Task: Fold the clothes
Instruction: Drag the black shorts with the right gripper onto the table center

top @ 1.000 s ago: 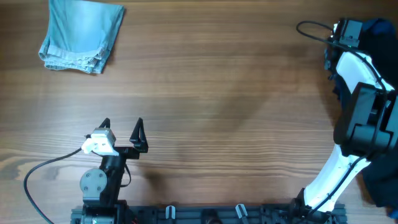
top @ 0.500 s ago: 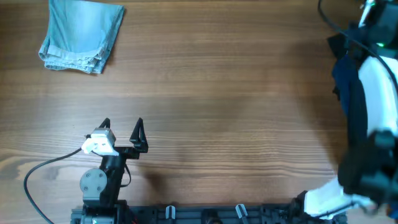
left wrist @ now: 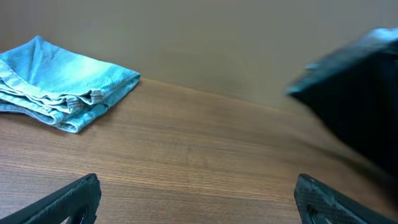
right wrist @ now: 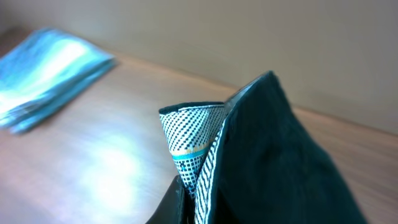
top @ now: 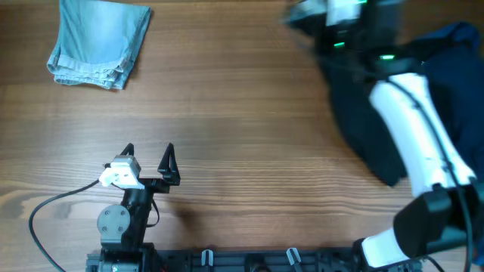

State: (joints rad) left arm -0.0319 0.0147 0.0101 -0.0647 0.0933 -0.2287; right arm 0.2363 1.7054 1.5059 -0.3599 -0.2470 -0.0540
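A folded light-blue denim garment [top: 98, 41] lies at the far left corner of the table; it also shows in the left wrist view [left wrist: 59, 84] and, blurred, in the right wrist view [right wrist: 43, 78]. My right gripper [top: 333, 23], blurred at the far right, is shut on a dark navy garment [top: 363, 113] that trails across the right side of the table. In the right wrist view the navy cloth [right wrist: 280, 162] and its patterned lining [right wrist: 193, 143] fill the jaws. My left gripper [top: 148, 155] is open and empty near the front left.
The wooden table [top: 242, 128] spans the view. A black cable [top: 45, 215] loops by the left arm's base. The navy garment shows as a dark blur at the right of the left wrist view [left wrist: 360, 93].
My right arm has swung from the far right edge leftward over the table, dragging the navy garment into view. The left arm and the denim garment have not moved.
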